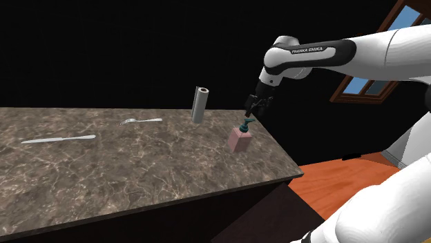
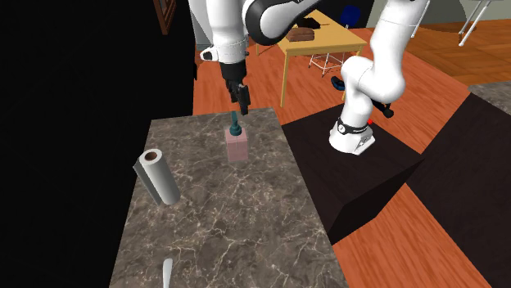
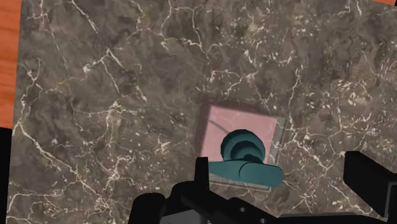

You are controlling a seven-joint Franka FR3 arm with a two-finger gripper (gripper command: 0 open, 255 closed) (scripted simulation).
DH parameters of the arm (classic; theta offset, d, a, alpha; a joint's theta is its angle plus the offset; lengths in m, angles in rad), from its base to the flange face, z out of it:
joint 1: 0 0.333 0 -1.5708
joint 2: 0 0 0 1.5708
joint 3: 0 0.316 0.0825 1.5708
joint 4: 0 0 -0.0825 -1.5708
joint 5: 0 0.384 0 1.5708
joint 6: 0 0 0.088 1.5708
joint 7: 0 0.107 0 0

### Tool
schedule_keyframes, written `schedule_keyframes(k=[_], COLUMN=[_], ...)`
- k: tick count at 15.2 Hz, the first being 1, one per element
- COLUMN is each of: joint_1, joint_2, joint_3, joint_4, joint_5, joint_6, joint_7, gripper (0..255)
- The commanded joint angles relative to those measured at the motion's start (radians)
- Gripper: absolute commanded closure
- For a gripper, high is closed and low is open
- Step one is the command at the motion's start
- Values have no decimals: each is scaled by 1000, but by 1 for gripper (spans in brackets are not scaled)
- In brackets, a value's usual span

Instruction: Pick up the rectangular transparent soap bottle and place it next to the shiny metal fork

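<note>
Home with marble counter (image 1: 138, 172), wooden floor (image 1: 331, 181)

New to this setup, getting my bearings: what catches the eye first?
The black gripper hangs open right over a pink soap bottle with a teal pump, on the dark marble counter. Toward the shoulder view's left are an upright grey roll, then a fork and a knife.
</note>
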Motion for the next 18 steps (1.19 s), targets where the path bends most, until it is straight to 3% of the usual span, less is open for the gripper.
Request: schedule_keyframes(k=[1,9,17,18], joint_1=[-10,-7,-7,-7], joint_2=[87,114,114,114], joint_3=[-15,-11,-11,-11], joint_4=[56,-17,-17,-17], joint_5=[19,29,29,29], joint_6=[15,115,115,115], joint_7=[-16,-23,-23,-23], gripper=[0,0,0,255])
